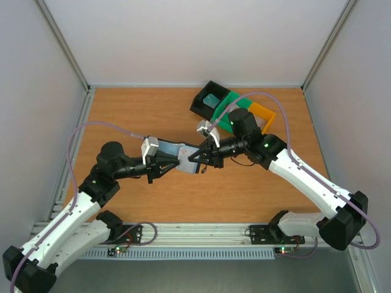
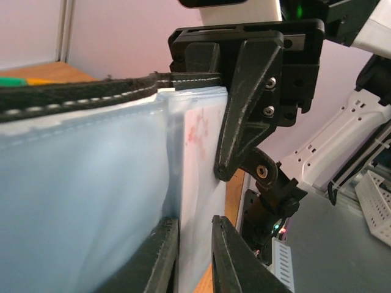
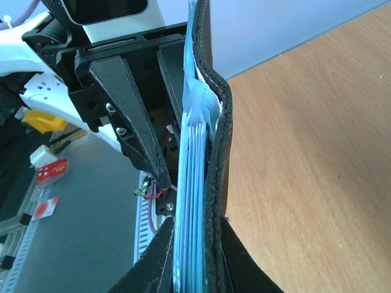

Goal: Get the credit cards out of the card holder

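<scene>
Top external view is showing the card holder [image 1: 178, 150] being held over the middle of the table [image 1: 134, 110], pinned in the right claw. The right gripper [image 1: 195, 157] is sitting at its 3 o'clock side, clamping the black cover plus the pale pockets (the wrist cam is making that obvious). The left gripper [image 1: 173, 161] is sitting at 8 o'clock, its fingers [image 2: 160, 259] closing on one pale pocket leaf with a reddish card [image 2: 197, 131] showing through. A black tray [image 1: 200, 105], green tray [image 1: 231, 101] and orange tray [image 1: 267, 113] are sitting at 1 o'clock.
</scene>
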